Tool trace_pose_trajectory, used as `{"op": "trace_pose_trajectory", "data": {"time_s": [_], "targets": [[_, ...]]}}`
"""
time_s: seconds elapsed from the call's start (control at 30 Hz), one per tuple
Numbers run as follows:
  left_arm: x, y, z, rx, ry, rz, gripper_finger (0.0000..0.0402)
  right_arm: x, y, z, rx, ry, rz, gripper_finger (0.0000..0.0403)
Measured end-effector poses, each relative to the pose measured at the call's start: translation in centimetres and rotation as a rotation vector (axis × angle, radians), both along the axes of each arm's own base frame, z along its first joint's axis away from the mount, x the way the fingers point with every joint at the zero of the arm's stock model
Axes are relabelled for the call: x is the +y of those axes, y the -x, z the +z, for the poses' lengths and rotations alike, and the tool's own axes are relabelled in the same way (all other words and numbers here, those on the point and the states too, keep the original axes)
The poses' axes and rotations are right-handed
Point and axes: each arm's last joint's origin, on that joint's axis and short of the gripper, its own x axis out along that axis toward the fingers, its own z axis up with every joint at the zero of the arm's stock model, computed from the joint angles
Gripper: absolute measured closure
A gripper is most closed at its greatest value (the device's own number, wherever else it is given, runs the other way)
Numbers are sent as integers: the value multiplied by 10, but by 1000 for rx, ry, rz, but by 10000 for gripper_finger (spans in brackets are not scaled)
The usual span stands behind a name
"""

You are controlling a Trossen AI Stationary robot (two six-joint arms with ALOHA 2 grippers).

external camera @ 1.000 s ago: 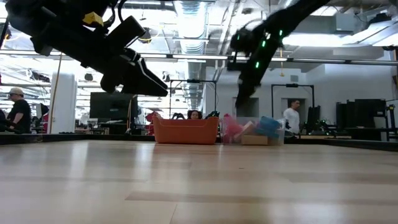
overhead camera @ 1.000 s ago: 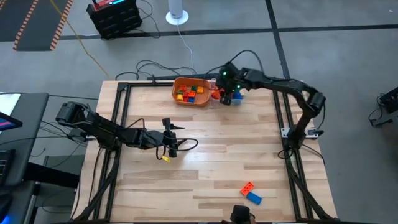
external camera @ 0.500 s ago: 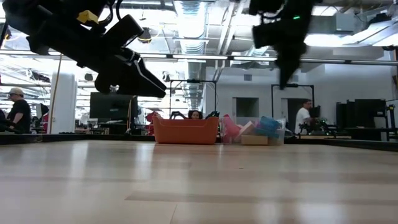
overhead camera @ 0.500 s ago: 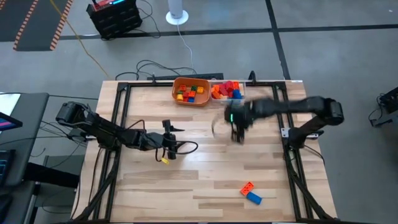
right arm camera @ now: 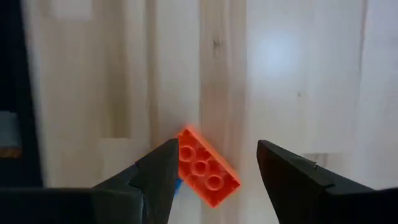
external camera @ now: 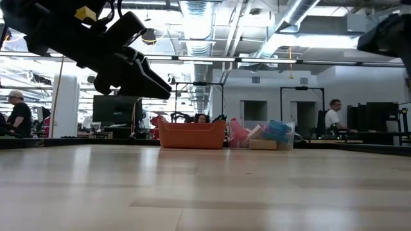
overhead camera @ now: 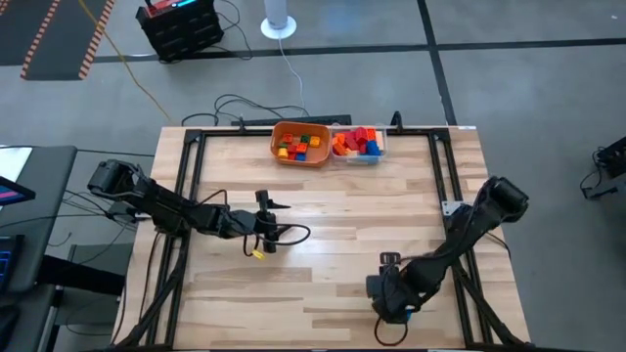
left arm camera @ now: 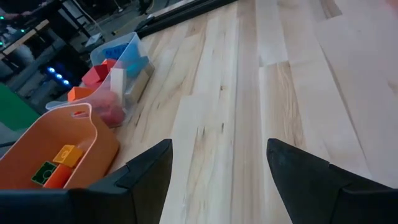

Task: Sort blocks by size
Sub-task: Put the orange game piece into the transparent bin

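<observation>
The right gripper point(overhead camera: 389, 296) hangs low over the near right part of the table, its two dark, wedge-shaped fingers point(right arm camera: 158, 171) spread apart with nothing between them. Just below them lies an orange brick point(right arm camera: 208, 174), a glossy rectangle with its underside up, showing round hollow tubes, flat on the pale wood; a sliver of blue peeks out beside it, probably another brick, though too little shows to be sure.

The left gripper point(overhead camera: 264, 233) hovers over the left middle of the table, its matte black fingers point(left arm camera: 149, 171) also parted and empty; a small yellow bit point(overhead camera: 258, 251) lies by it.

At the far edge an orange bowl point(overhead camera: 299, 144), smooth plastic with rounded corners, holds small mixed-colour blocks point(overhead camera: 296, 146). Touching its right side, a clear container point(overhead camera: 358, 143) holds larger red, orange and blue blocks point(overhead camera: 357, 140). The table point(overhead camera: 333, 235) is planked light wood with visible grain.
</observation>
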Motion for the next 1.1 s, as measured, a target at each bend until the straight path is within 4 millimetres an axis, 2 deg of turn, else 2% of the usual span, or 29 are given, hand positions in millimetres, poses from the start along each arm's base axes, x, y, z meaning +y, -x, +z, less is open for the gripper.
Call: {"op": "trace_pose_trajectory", "data": {"time_s": [0.2, 0.43, 0.53, 0.63, 0.73, 0.97, 1.1], "targets": [[0, 0, 0, 0, 7, 3, 148, 18, 0, -20, 135, 100, 41, 155], [0, 1, -3, 26, 6, 6, 148, 34, 6, -15, 154, 95, 46, 155], [0, 1, -3, 25, 8, 6, 148, 36, 11, -25, 169, 131, 75, 155], [0, 1, -3, 24, 12, 8, 148, 29, 13, -35, 205, 202, 94, 155], [0, 1, -3, 23, 13, 8, 148, 15, 12, -34, 206, 333, 74, 159], [0, 1, -3, 28, 2, 4, 148, -17, -7, -28, 179, 526, 147, 188], [0, 2, -4, 36, 5, 4, 148, -37, -20, -21, 208, 462, 65, 207]]}}
